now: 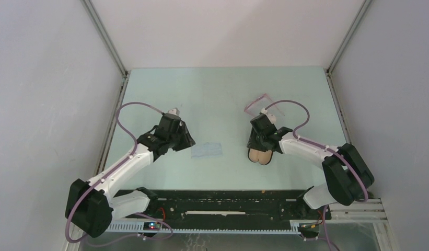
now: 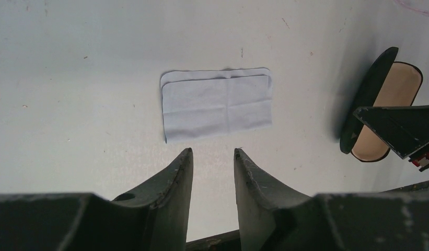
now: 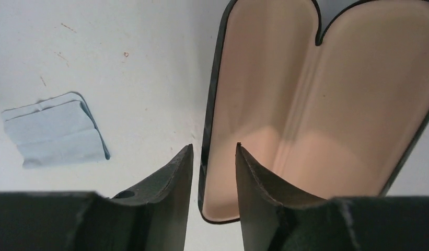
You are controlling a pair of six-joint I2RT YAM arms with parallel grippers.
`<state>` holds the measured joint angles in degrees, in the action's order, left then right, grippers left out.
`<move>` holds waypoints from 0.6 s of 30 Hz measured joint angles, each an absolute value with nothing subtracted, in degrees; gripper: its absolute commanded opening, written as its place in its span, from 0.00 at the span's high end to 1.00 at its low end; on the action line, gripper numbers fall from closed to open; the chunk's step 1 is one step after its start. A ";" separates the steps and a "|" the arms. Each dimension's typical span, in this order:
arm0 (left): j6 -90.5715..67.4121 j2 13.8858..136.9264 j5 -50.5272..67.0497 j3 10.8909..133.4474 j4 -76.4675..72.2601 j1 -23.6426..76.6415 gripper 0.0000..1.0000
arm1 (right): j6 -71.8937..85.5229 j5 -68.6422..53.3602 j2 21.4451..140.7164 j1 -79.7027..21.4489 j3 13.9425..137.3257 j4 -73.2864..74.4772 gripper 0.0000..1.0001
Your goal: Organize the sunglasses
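Right gripper [image 3: 213, 157] at lower frame, jaws partly apart astride the left rim of the open case [image 3: 306, 115], left gripper [image 2: 212, 159] partly apart, empty, beside the blue cloth [image 2: 217, 102], sunglasses [image 1: 256, 101] upper right of centre, just above the right gripper

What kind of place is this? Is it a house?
Probably a robot lab test booth, not a house: plain white walls, a pale green table, and two white-and-black robot arms bolted at its near edge.
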<state>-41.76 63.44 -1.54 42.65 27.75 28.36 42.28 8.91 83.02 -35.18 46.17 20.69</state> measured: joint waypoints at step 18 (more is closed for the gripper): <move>-41.78 62.02 -1.52 41.91 28.14 28.36 0.60 | 51.70 2.02 85.36 -32.93 46.17 9.23 1.00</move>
<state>-41.78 62.02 -1.52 41.91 28.14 28.36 51.70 2.02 85.36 -32.93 46.17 9.23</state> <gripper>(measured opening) 0.398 0.011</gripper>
